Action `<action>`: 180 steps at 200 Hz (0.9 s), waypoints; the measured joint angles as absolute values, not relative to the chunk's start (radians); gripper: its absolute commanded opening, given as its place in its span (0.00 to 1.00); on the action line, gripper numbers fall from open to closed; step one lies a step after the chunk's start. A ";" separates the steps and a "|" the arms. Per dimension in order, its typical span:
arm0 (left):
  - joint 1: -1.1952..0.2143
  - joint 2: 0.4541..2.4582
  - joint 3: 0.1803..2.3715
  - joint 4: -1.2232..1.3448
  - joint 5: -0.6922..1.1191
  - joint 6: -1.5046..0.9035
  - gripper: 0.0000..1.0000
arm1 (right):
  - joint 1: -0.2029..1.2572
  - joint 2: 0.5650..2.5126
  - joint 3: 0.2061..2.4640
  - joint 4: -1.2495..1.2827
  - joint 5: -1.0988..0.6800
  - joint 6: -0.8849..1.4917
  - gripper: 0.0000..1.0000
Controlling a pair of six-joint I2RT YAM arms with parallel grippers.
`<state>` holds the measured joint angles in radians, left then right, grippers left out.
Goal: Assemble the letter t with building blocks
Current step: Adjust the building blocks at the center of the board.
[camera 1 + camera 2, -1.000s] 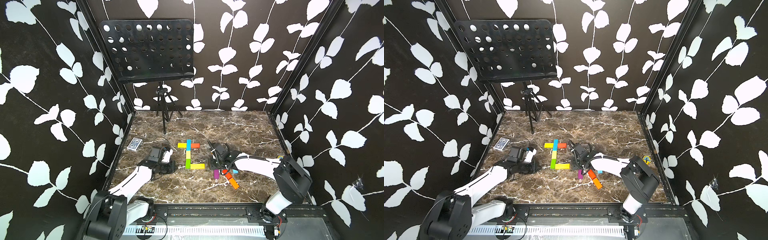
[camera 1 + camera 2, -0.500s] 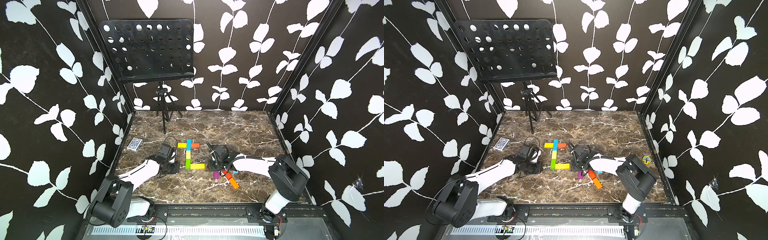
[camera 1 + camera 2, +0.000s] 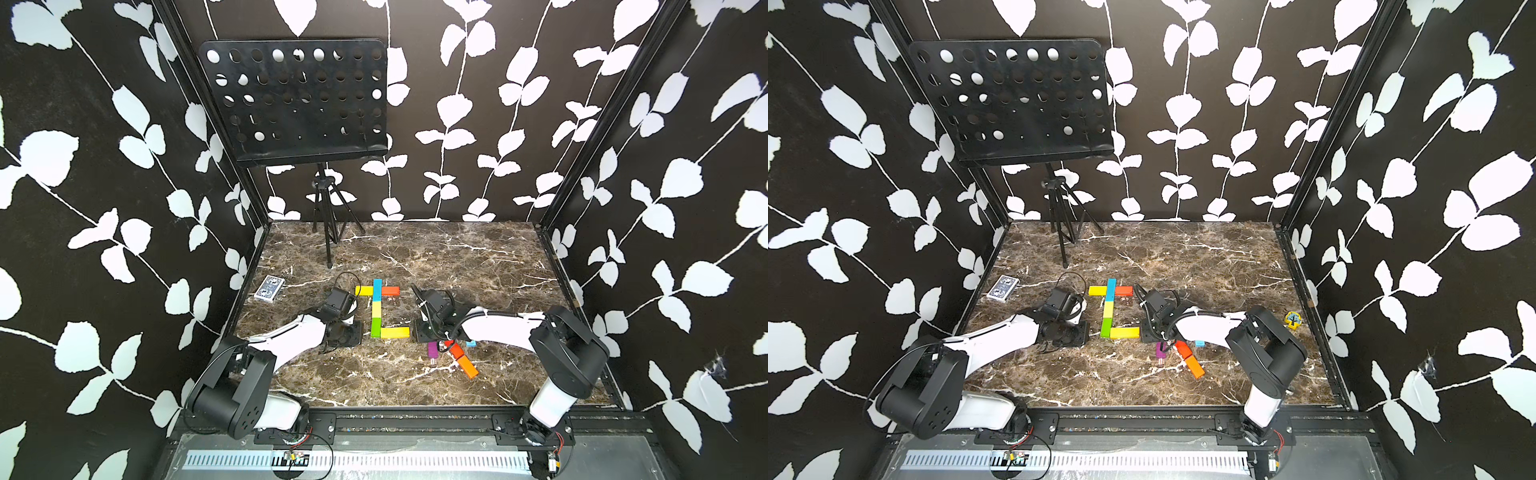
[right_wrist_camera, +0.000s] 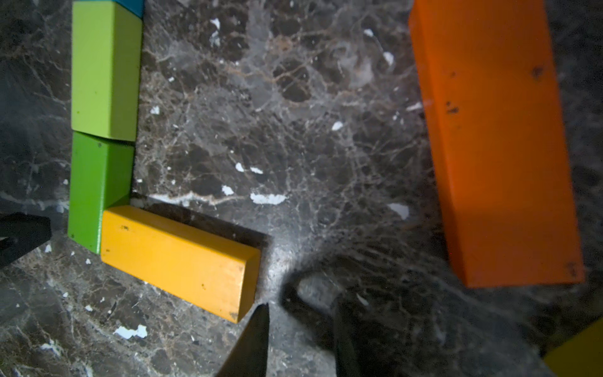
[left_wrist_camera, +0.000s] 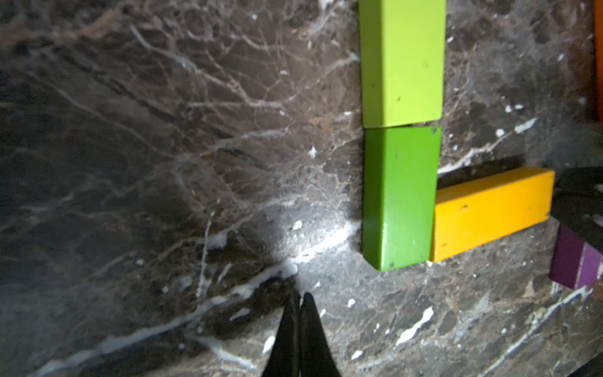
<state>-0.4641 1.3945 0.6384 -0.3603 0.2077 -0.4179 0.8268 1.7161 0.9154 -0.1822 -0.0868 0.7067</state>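
Note:
The building blocks lie flat on the marble table. A yellow [image 3: 363, 291], a cyan [image 3: 377, 286] and a red-orange block [image 3: 391, 290] form a crossbar. A pale yellow-green [image 3: 376, 309] and a green block [image 3: 375, 328] run down from it, and a yellow block [image 3: 395, 332] juts right at the foot. My left gripper [image 3: 358, 336] is shut and empty, just left of the green block [image 5: 399, 196]. My right gripper [image 3: 417, 332] stands narrowly open and empty, one fingertip [image 4: 262, 313] at the yellow block's [image 4: 176, 258] free end. Purple [image 3: 432, 349], red-orange [image 3: 456, 351], orange [image 3: 467, 368] and cyan [image 3: 471, 343] blocks lie loose.
A blue-patterned card box [image 3: 269, 288] lies at the left edge. A black music stand [image 3: 291, 99] on a tripod [image 3: 328, 232] stands at the back. A yellow tree token [image 3: 1293, 320] lies by the right wall. Patterned walls close in three sides.
My left arm has stretched lower and carried its shut gripper right, closer to the green block. The right gripper's jaws have narrowed a little beside the yellow block.

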 measured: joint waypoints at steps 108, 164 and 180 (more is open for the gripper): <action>-0.492 1.440 0.664 -0.345 0.201 -0.419 0.09 | 0.827 1.731 0.928 -0.169 -0.090 0.706 0.35; -0.504 1.460 0.681 -0.338 0.202 -0.418 0.13 | 0.827 1.731 0.928 -0.169 -0.090 0.706 0.35; -0.507 1.465 0.687 -0.338 0.203 -0.417 0.16 | 0.827 1.731 0.928 -0.169 -0.090 0.706 0.35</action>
<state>-0.5072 1.4647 0.6872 -0.3382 0.2031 -0.4168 0.8268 1.7309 0.9279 -0.1688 -0.0902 0.7063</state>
